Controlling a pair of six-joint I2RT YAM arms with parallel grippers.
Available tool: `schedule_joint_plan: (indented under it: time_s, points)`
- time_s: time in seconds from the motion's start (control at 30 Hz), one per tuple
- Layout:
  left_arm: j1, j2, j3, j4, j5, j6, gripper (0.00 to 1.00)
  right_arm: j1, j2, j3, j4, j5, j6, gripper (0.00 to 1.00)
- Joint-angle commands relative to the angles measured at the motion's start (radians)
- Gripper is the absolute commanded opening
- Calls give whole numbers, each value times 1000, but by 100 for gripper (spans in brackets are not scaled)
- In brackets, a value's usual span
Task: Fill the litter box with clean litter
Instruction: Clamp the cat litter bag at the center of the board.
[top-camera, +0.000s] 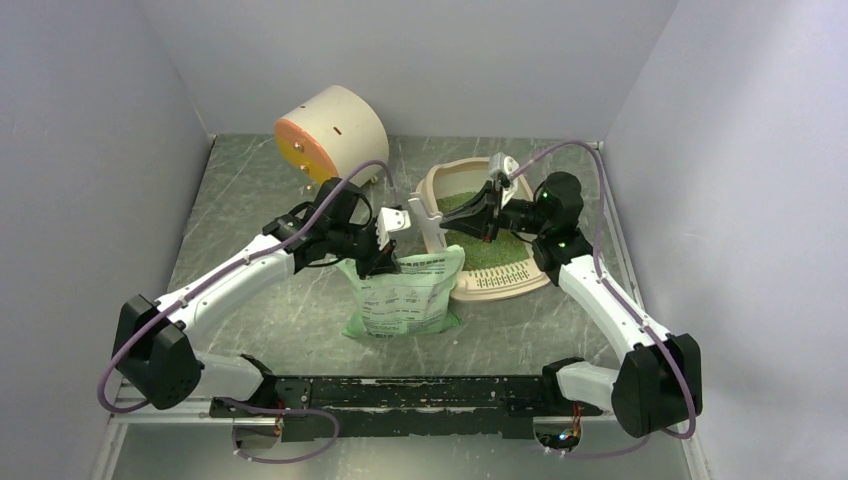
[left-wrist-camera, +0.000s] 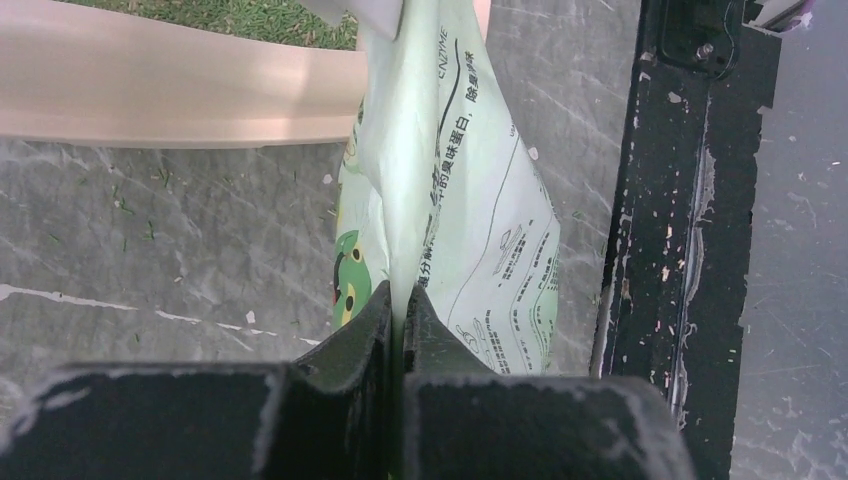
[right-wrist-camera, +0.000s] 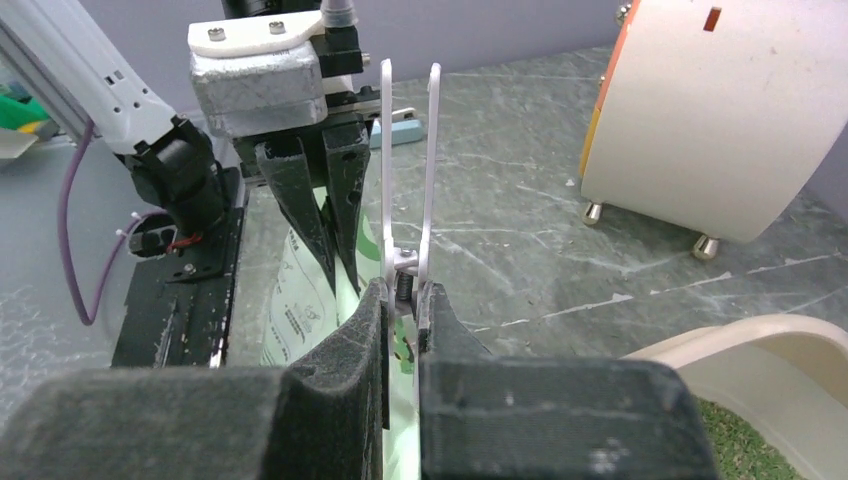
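The beige litter box (top-camera: 437, 190) stands right of centre with a bed of green clean litter (top-camera: 500, 250) inside. A light-green printed bag (top-camera: 405, 298) stands upright against its near-left rim. My left gripper (top-camera: 384, 262) is shut on the bag's top edge (left-wrist-camera: 405, 230), the film pinched between its jaws (left-wrist-camera: 398, 305). My right gripper (right-wrist-camera: 403, 295) is shut on the spring end of a white clip (right-wrist-camera: 432, 150). The clip's two long arms stand apart beside the left gripper's fingers (right-wrist-camera: 300, 195). In the top view the right gripper (top-camera: 447, 222) hovers over the box's left rim.
A cream half-cylinder cabinet (top-camera: 330, 135) with an orange face sits at the back left on small feet (right-wrist-camera: 706, 246). The black base rail (top-camera: 400, 395) runs along the near edge. Grey walls close in both sides. Litter grains are scattered on the marbled floor (left-wrist-camera: 130, 210).
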Motion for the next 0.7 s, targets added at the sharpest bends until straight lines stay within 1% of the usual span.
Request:
schedule_joint_plan:
  time_s: [0.0, 0.07, 0.13, 0.23, 0.37, 0.47, 0.5, 0.57, 0.67]
  points:
    - [5, -57, -10, 151, 43, -66, 5, -50, 9, -44, 333, -97, 258, 0]
    - [5, -74, -21, 181, 38, -87, 5, -62, 19, -40, 411, -109, 327, 0]
    - [5, -88, -29, 209, 36, -103, 5, -61, 28, -27, 414, -122, 343, 0]
    - [6, -96, -31, 226, 42, -125, 5, -60, 33, -45, 494, -122, 402, 0]
    - [5, -99, -37, 248, 36, -160, 5, -48, 60, -89, 659, -149, 516, 0]
    - [5, -106, -49, 269, 46, -187, 5, -46, 67, -129, 727, -147, 531, 0]
    - [5, -108, -56, 277, 50, -195, 5, -43, 66, -135, 715, -146, 512, 0]
    - [5, -116, -69, 291, 54, -210, 5, -40, 63, -122, 632, -153, 441, 0]
    - [5, -126, -83, 309, 60, -224, 5, -32, 45, -99, 457, -133, 285, 0]
